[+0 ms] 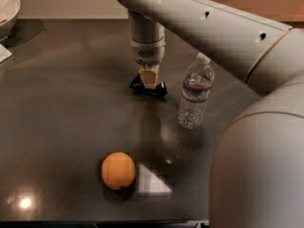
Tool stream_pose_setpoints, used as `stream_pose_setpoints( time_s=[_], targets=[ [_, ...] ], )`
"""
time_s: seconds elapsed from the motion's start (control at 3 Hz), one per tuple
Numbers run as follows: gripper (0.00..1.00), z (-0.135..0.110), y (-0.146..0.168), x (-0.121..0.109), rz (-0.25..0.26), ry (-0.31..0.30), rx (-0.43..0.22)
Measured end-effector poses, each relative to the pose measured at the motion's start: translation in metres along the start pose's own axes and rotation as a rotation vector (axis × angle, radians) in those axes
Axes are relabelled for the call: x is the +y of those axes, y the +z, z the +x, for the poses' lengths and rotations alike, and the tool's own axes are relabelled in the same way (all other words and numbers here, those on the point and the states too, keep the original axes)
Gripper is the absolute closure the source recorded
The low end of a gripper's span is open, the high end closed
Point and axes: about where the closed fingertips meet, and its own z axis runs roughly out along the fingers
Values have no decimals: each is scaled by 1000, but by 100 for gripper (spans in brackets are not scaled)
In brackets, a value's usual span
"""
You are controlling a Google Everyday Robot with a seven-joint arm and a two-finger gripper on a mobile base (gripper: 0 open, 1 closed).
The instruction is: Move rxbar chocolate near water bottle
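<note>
The rxbar chocolate [159,90] is a small black-wrapped bar at the table's middle back, just left of the water bottle [195,93]. The bottle stands upright, clear, with a white cap and a dark label band. My gripper [148,81] points straight down over the bar, and its tan fingers are shut on the bar's middle. The bar's ends stick out on both sides, at or just above the tabletop. A short gap separates the bar from the bottle.
A round orange fruit [118,170] lies on the dark table [57,108] near the front edge. A white bowl [6,7] sits at the far left back corner. My large arm covers the right side of the view.
</note>
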Motion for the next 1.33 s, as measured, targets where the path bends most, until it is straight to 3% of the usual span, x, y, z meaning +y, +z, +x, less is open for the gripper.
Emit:
stream_pose_setpoints(
  time_s=[0.67, 1.0, 1.33],
  targets=[
    [100, 30, -8, -9, 12, 32, 19],
    [84, 42, -14, -8, 13, 41, 15],
    [61, 51, -22, -7, 17, 41, 7]
  ],
)
